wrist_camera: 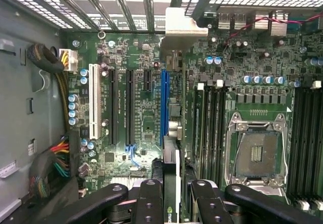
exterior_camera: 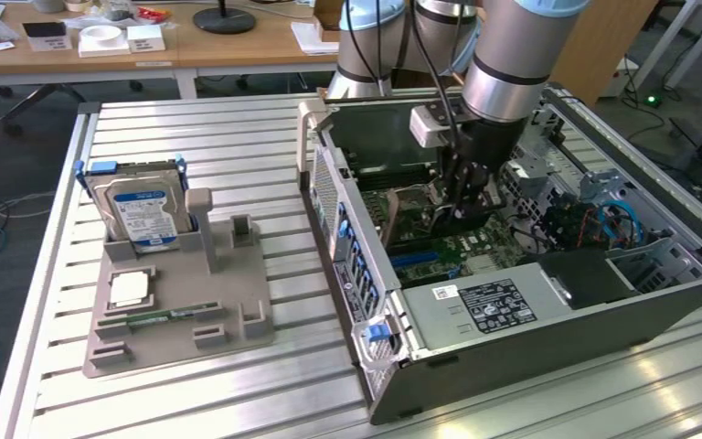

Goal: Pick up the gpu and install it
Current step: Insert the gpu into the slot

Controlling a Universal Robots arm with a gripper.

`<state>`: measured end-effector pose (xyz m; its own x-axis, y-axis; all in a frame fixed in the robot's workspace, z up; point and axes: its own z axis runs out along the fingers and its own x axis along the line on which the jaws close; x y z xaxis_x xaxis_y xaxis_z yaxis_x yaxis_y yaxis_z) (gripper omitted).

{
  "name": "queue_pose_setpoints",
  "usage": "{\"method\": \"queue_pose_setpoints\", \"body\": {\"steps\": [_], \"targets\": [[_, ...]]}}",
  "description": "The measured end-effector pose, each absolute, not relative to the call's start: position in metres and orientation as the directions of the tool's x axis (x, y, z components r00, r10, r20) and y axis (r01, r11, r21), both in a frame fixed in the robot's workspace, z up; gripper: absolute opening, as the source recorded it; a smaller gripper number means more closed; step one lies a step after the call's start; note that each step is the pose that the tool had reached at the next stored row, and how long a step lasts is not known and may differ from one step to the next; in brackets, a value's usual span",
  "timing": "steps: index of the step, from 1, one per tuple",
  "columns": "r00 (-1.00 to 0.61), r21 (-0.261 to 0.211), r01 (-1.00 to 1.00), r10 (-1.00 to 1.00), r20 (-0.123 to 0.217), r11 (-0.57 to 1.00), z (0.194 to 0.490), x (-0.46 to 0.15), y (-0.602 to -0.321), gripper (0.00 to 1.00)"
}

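Observation:
My gripper is shut on the gpu, which I see edge-on between the two black fingers. The card's silver metal bracket sits against the case's rear slot openings. The card hangs upright just over the long blue slot on the green motherboard; whether it touches the slot I cannot tell. In the exterior view the gripper reaches down inside the open computer case, over the motherboard.
A grey fixture to the exterior view's left holds a blue-labelled hard drive, a processor chip and a green memory stick. Beside the card lie memory slots, an open processor socket and cable bundles.

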<state>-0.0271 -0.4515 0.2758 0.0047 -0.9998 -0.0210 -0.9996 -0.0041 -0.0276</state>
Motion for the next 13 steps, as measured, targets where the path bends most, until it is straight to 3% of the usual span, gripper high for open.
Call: {"method": "queue_pose_setpoints", "body": {"steps": [13], "targets": [[0.005, -0.028, -1.0, -1.0, -0.021, -0.005, 0.2707, -0.0329, -0.4547, 0.26]]}}
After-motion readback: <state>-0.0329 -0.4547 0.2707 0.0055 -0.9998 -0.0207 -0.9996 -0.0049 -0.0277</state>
